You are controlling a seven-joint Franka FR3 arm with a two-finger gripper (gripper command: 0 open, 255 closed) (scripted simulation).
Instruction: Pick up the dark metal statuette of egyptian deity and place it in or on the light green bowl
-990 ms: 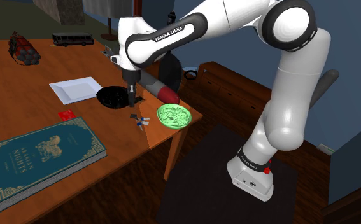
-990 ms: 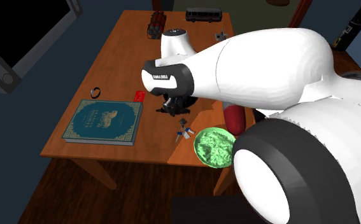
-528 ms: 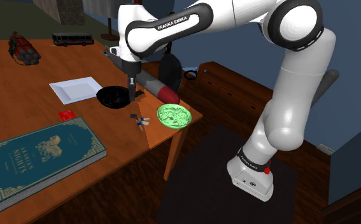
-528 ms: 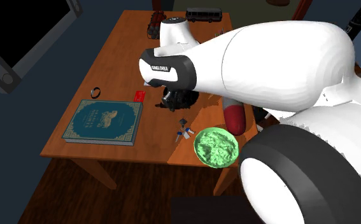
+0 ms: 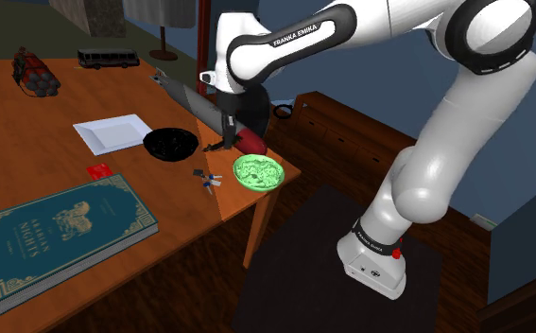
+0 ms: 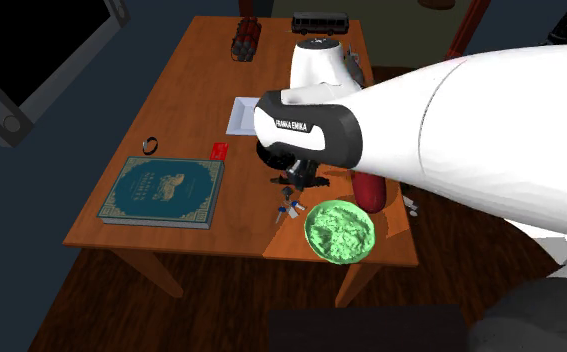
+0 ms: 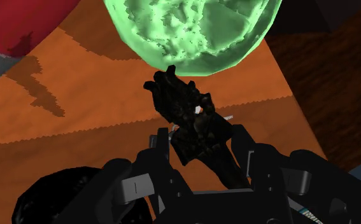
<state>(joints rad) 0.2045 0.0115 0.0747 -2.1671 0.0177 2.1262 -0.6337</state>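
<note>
Tool [image 7: 201, 145] is clamped on the dark statuette [image 7: 186, 111], which looks lifted off the counter [image 7: 90, 121] and tilted, its far end pointing at the light green bowl [image 7: 191, 28] just ahead. I'd carry it over the bowl's middle and go low before letting go, so it doesn't bounce off the rim.

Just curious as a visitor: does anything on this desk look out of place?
The light green bowl sits right at the table corner, close to its edge. A big grey, red-tipped rocket-like thing lies across the table. The gripper clasps the dark statuette aslant.
</note>
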